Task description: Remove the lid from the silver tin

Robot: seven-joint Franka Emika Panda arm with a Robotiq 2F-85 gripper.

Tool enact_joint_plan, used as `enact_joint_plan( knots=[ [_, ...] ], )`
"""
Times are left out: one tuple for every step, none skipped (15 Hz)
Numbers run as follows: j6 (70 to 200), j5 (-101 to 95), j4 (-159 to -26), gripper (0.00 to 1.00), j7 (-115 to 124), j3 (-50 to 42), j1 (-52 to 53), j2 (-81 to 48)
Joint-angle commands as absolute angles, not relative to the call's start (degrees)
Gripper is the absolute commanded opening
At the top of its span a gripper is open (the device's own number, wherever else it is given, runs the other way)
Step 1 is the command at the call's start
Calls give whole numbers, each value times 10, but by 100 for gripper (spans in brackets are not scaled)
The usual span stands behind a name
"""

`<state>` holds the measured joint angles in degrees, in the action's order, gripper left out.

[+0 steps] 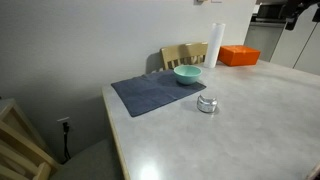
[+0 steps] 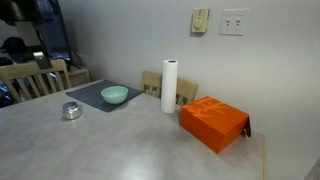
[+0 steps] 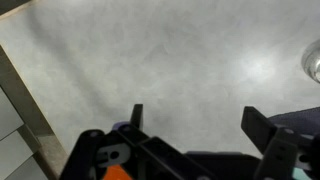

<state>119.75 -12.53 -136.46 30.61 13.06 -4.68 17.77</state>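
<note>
mat: a dark grey-blue cloth (image 1: 148,94) lies flat on the left part of the pale table (image 1: 250,135) in an exterior view.
teal bowl: the bowl (image 1: 187,74) sits on the mat's far right corner.
silver tin: the tin (image 1: 207,104) stands upright on bare table just beside the mat's right edge, nearer the camera than the bowl and apart from it. it also shows in the other exterior view (image 2: 72,110).
lid: the lid (image 1: 207,100) seems to sit on the tin, closed, though the seam is too small to make out.
behind: a paper towel roll (image 1: 215,45) and an orange box (image 1: 238,55) stand well apart from the tin.
gripper: in the wrist view the gripper (image 3: 198,120) hangs over bare tabletop. its fingers (image 3: 136,117) are spread wide with nothing between them.
right edge of wrist view: a bright curved sliver (image 3: 313,62) is probably the tin, off to the side of the jaws.
step: judged as the approach, with no contact made yet.
next move: carry the gripper sideways until it is centred above the tin, then lower it. close on the lid's rim only and lift straight up. the tin looks light, so it may slide or rise with the lid.
</note>
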Motion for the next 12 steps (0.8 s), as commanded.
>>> enact_joint_plan(
  knots=[
    [1195,-130,-1364,100,310,117,-32,177],
    [1194,-128,-1358,100,306,117,-29,164],
    [1196,-131,-1355,100,308,117,-27,155],
    [1201,-127,-1355,100,308,116,-23,152],
    [1206,-121,-1355,100,299,114,-19,146],
    [1207,-119,-1355,100,291,112,-14,143],
    [1197,-127,-1364,100,307,113,-15,164],
    [1197,-127,-1364,100,308,113,-13,162],
    [1197,-127,-1364,100,309,113,-12,162],
    [1196,-127,-1364,100,309,113,-11,162],
    [1196,-127,-1364,100,309,113,-11,163],
    [1199,-128,-1363,100,303,112,-11,157]
  ],
)
